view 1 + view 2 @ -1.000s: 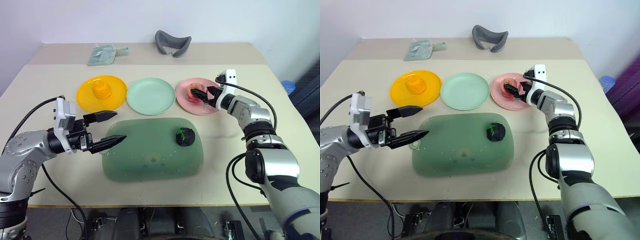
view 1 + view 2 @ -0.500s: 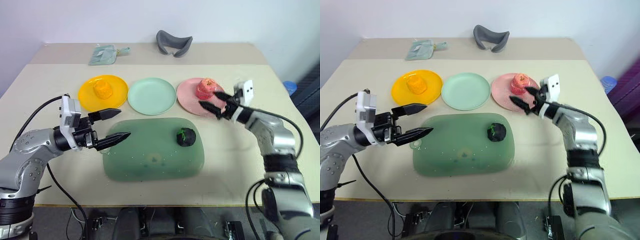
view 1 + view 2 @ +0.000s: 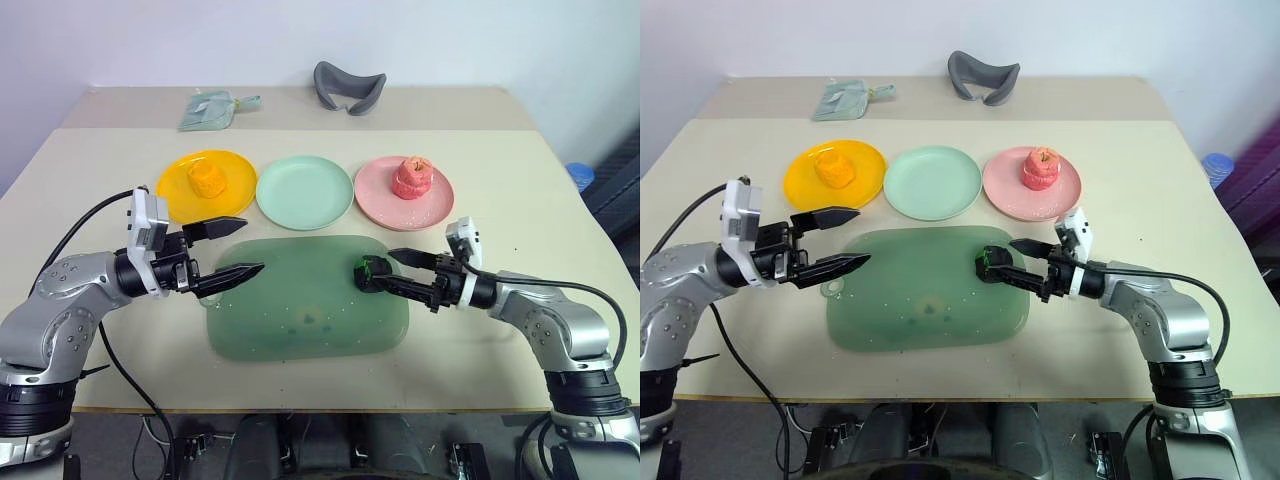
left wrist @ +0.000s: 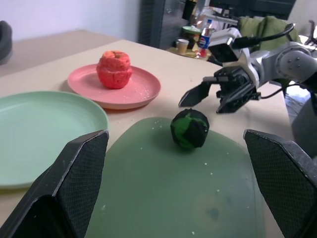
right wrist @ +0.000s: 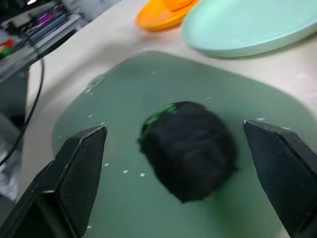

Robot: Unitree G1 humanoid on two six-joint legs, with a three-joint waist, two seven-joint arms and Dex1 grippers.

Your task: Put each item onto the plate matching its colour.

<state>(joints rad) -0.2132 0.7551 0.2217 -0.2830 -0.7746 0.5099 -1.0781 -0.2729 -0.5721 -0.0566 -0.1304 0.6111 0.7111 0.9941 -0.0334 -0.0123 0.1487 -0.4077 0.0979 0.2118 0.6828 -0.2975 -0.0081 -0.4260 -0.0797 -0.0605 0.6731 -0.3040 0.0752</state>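
Two items plated; green lump (image 3: pixel 372 273) on tray (image 3: pixel 300 330), right gripper (image 3: pixel 402 272) at it.

Left gripper (image 3: pixel 227 251) hovers over the tray's left edge, fingers wide apart, holding nothing. Back row: yellow plate (image 3: pixel 175 190) carries the orange lump (image 3: pixel 204 180); green plate (image 3: pixel 305 192) is bare; pink plate (image 3: pixel 435 198) carries the apple (image 3: pixel 411 177). The green lump sits on the tray's right part, near side of the pink and green plates. Right gripper points at it from the right, fingers spread wide with tips either side of the lump, not closed on it; contact cannot be judged.
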